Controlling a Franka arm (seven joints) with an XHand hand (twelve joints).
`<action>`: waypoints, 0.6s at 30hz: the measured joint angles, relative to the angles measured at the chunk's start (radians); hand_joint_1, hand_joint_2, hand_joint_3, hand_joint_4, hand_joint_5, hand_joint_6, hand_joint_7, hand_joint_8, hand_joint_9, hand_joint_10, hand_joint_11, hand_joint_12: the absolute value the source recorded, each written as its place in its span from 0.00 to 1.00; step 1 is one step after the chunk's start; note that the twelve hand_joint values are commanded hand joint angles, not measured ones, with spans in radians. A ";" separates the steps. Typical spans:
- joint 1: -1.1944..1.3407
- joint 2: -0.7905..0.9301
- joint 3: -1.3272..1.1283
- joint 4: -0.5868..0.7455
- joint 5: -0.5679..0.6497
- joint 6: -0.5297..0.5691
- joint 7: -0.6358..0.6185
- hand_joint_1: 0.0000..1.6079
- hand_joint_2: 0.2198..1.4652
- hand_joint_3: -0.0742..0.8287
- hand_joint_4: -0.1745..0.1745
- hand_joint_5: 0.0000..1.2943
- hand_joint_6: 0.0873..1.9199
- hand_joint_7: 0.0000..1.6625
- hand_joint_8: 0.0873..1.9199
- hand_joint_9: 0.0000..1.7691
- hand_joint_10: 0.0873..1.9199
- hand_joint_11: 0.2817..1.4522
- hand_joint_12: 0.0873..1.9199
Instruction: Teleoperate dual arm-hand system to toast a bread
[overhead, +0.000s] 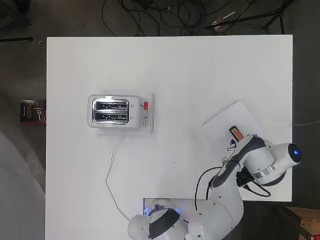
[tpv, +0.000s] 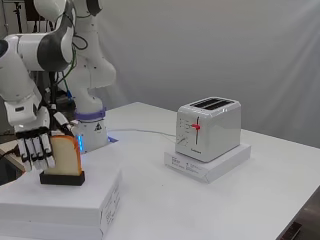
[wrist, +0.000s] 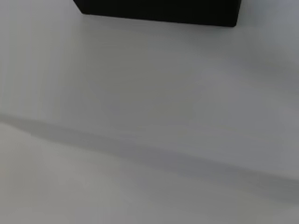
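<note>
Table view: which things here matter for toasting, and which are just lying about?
For the job: slice of bread upright in its black holder; white two-slot toaster with red lever; the hand.

Lying about: white box stack; white platform under toaster; dark box on floor.

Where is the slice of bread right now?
In the side view the bread stands upright in a black holder on a white box at the left, right beside the hand, far from the toaster.
</note>
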 joint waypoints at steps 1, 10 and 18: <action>0.001 -0.001 -0.007 0.000 -0.004 -0.002 -0.026 0.65 0.68 0.08 0.20 0.56 0.37 0.58 0.24 0.61 0.21 0.39 0.00; 0.660 -0.366 -0.620 -0.015 -0.229 0.024 0.066 0.77 0.77 0.08 0.00 0.51 0.69 0.63 0.47 0.76 0.09 0.49 0.03; 1.181 -0.393 -0.839 -0.012 -0.224 0.037 0.076 0.74 0.84 0.08 0.00 0.40 0.81 0.54 0.60 0.74 0.01 0.46 0.05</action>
